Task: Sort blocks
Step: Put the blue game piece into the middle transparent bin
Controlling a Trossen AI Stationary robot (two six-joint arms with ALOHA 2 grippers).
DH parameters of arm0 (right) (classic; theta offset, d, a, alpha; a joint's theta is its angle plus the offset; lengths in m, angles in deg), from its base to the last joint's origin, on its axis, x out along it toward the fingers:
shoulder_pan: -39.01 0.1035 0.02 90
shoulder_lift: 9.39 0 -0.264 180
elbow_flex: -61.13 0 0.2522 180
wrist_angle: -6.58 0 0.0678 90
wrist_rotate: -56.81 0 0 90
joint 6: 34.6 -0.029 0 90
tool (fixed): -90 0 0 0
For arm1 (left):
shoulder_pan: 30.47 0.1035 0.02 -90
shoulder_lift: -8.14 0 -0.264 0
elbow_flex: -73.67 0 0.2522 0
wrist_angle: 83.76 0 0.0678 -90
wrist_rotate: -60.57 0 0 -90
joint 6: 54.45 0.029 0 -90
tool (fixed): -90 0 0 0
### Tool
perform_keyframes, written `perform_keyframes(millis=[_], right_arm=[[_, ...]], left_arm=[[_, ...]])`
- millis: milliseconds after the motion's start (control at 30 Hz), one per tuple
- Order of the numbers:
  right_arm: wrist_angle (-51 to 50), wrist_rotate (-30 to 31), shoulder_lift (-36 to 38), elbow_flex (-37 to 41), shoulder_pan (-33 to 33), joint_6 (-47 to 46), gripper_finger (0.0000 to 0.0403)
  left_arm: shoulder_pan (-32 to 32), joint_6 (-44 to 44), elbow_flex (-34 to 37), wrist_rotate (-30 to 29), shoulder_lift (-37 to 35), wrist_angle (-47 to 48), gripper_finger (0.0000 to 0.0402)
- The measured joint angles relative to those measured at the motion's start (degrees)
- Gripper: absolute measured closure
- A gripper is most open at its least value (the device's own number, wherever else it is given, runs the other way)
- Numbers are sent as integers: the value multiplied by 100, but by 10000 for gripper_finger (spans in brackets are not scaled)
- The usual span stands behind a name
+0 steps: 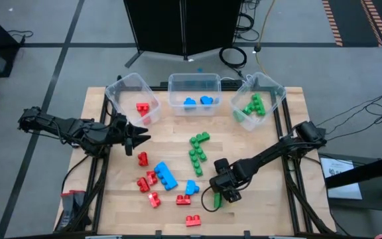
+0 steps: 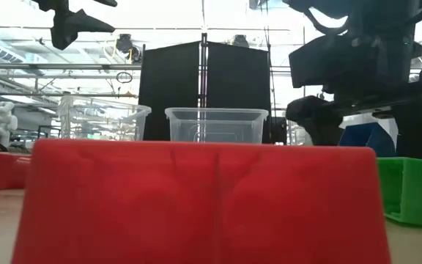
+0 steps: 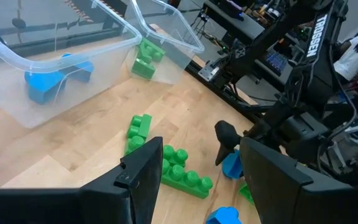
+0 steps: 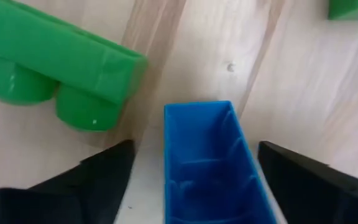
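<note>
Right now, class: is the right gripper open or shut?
Open. The right gripper has its fingers spread either side of a blue block, not touching it.

Along the upper edge of my wooden table (image 1: pixel 257 156) I see three clear bins in a row: left bin (image 1: pixel 126 89), middle bin (image 1: pixel 194 82), right bin (image 1: pixel 270 89).

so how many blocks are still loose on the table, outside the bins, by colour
red blocks: 6 (the clustered ones are hard to split)
blue blocks: 3
green blocks: 4
total: 13 loose
</note>
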Motion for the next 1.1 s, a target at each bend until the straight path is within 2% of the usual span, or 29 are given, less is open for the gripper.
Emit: perform_keyframes(millis=[100,267,633,867,1100], right_arm=[[-87,-38,-2,0,-7,-178,133],[-174,-47,-2,-6,-7,-284,290],[-296,181,265,31,-263,-692,288],[-185,160,1075,17,-967,-703,288],[410,867,1872,15,-1895,-712,288]], left_arm=[[0,2,0,0,2,0,192],[0,46,0,0,1,0,192],[-1,42,1,0,0,0,192],[-1,50,0,0,0,2,192],[-1,197,0,0,1,4,192]])
